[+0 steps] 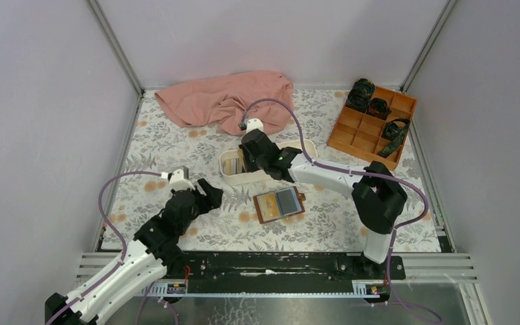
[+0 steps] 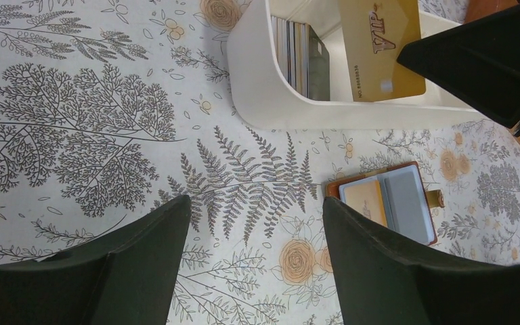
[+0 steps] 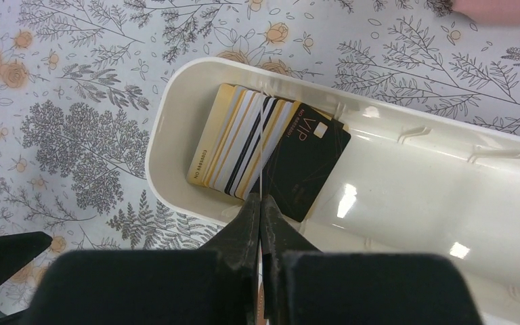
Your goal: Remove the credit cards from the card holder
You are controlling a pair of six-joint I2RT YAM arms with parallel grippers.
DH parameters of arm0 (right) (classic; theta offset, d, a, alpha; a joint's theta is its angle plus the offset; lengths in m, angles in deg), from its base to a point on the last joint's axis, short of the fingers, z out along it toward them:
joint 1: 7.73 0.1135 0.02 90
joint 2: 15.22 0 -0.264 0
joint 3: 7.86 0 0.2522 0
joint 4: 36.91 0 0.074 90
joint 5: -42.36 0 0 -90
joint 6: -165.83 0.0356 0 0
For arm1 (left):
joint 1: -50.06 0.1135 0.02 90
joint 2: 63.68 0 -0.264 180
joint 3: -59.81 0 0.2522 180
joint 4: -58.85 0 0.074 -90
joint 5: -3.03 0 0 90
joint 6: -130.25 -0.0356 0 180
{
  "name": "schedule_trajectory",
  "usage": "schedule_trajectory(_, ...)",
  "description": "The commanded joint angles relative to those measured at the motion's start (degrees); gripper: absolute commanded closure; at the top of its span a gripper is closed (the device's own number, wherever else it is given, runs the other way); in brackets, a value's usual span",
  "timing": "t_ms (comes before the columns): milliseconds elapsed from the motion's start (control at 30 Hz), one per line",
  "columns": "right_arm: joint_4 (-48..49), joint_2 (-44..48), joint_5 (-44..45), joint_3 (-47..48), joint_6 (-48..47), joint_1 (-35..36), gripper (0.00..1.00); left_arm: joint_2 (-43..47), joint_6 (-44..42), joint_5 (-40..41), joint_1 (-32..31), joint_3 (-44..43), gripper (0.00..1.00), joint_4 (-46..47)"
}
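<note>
Right pincer [image 3: 261, 203] pinches a gold card [image 2: 379, 47] over the tray [image 2: 257, 88], seemingly depositing it; left pincer [image 2: 254, 206] hangs open near the holder [image 2: 435, 198], lying open on the worktop [image 2: 74, 101] with cards [image 2: 365, 202] inside; next: release, fetch another

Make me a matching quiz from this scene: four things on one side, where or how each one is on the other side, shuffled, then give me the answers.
Things:
1. gold card
2. card holder
3. pink cloth
4. left gripper

States:
A. open, holding nothing
B. bunched at the far edge of the table
C. pinched in the right gripper over the white tray
D. lying open, cards in it

Pairs: 1-C, 2-D, 3-B, 4-A
</note>
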Motion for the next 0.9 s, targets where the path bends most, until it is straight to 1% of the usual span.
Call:
schedule_trajectory(0,-1.95,-0.96,2.75,3.53,-0.63,0.87,1.0,-0.17,-0.28,1.9,-0.31,-1.5,0.21,-0.31)
schedule_trajectory(633,-3.19,-9.13,2.53,10.44,2.88,2.0,1.0,-0.64,-0.66,0.33,-0.32,-1.27,0.19,0.3)
schedule_trajectory(700,-2.56,-9.05,2.07,10.15,2.9,2.29,0.89,-0.7,-0.73,0.17,-0.31,-1.28,0.19,0.4)
schedule_trajectory(767,-1.87,-8.49,1.7,9.37,2.97,2.27,0.86,-0.74,-0.73,0.1,-0.32,-1.17,0.19,0.44)
schedule_trajectory(867,-1.68,-7.7,3.35,8.42,2.78,2.27,0.85,-0.76,-0.81,-0.01,-0.27,-1.14,0.19,0.57)
